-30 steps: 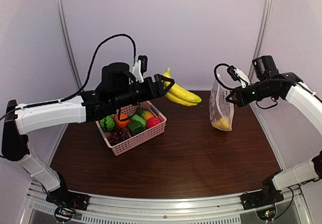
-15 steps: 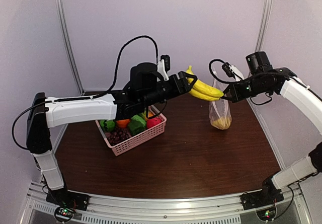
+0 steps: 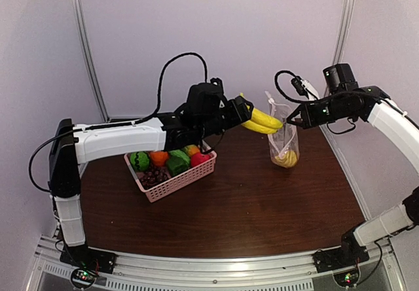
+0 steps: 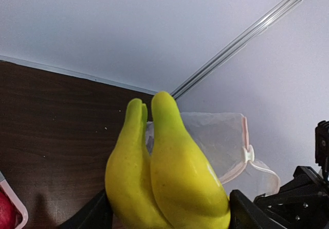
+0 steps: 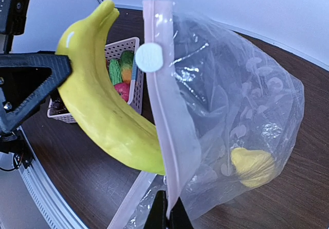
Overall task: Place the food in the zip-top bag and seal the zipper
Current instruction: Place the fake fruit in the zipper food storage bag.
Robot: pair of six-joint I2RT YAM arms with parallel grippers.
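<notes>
So the left gripper [image 3: 245,113] has the banana [image 3: 265,119] bunch, jaws spread pretty wide around it and clamped on, and holds it up in the air with the far end right at the mouth of the zip-top bag [image 3: 286,146]. In the right wrist view that end of the banana [image 5: 103,110] goes behind the zipper [image 5: 172,131] strip, and honestly I can't tell if it's inside the opening or just beside it. The right gripper [image 3: 292,119] is closed all the way, pinching the bag's top edge, so the bag hangs upright over the far right part of the brown surface [image 3: 249,206], bottom down at surface level. There's a yellow lemon [image 5: 252,167] sitting at the bottom of the bag. The other toy fruit and veg [image 3: 177,162] are in the pink basket [image 3: 173,185], well to the left of the bag and under the left arm.
</notes>
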